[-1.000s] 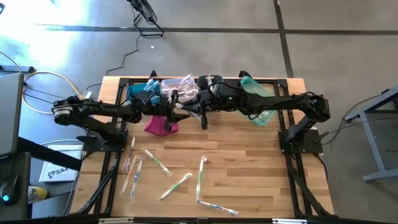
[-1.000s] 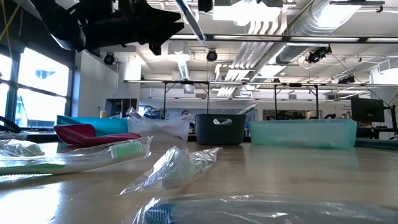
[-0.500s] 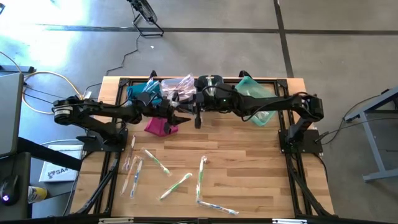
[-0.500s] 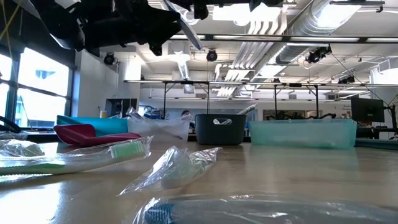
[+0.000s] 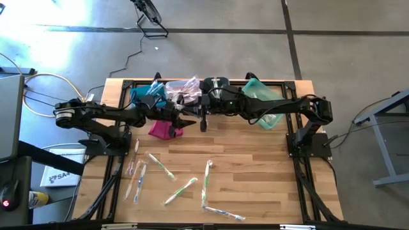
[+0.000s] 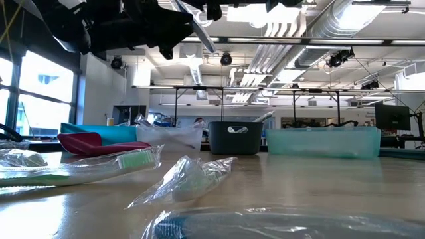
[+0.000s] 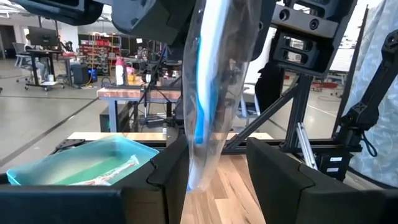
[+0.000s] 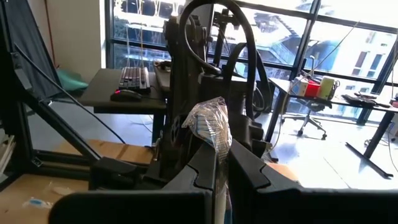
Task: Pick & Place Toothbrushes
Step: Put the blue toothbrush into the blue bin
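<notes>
Clear-wrapped toothbrush (image 7: 208,93) in right claw (image 8: 221,168), bristles obscured

Grey concrete floor (image 5: 211,16), ceiling ducts (image 6: 285,26), windows (image 8: 323,37)

Right pincer (image 5: 202,121) clamped — left pincer (image 5: 190,119) spread

Both arms (image 5: 192,112) crowd the back row of bins (image 5: 255,102), while scattered toothbrushes (image 5: 169,172) clutter the table's (image 5: 255,166) front left.
</notes>
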### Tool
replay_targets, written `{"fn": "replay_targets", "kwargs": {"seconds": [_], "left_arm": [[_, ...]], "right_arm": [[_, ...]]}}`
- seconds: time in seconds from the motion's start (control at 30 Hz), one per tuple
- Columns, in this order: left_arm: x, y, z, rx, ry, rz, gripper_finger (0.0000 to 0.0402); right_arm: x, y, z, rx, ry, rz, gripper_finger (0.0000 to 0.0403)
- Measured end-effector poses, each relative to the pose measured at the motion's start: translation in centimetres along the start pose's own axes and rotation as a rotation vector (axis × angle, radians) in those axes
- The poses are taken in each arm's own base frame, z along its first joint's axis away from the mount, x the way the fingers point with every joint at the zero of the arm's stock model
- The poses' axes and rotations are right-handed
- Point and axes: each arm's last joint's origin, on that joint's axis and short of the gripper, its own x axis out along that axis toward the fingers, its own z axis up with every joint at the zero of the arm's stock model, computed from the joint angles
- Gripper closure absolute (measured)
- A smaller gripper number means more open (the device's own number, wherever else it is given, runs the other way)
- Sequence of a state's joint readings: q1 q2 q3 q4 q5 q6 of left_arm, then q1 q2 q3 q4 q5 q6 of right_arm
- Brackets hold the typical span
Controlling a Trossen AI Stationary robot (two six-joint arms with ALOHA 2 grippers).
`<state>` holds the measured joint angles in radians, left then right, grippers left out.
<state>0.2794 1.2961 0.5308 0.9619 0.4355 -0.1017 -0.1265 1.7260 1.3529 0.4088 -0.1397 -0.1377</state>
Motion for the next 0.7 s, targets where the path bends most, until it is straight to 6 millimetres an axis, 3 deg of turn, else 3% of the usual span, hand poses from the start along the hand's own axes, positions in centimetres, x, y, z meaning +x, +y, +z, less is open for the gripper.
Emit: {"fn": "replay_targets", "kwargs": {"seconds": [0.3, 0.7], "left_arm": [[0.0, 0.01, 0.0, 0.0, -0.001, 0.002, 0.0254], [-0.01, 0.04, 0.0, 0.0, -0.001, 0.007, 0.0364]], "right_arm": [[-0.01, 0.0, 0.02, 0.002, 0.0, 0.001, 0.0393], [-0.03, 0.03, 0.06, 0.003, -0.002, 0.005, 0.0393]]}}
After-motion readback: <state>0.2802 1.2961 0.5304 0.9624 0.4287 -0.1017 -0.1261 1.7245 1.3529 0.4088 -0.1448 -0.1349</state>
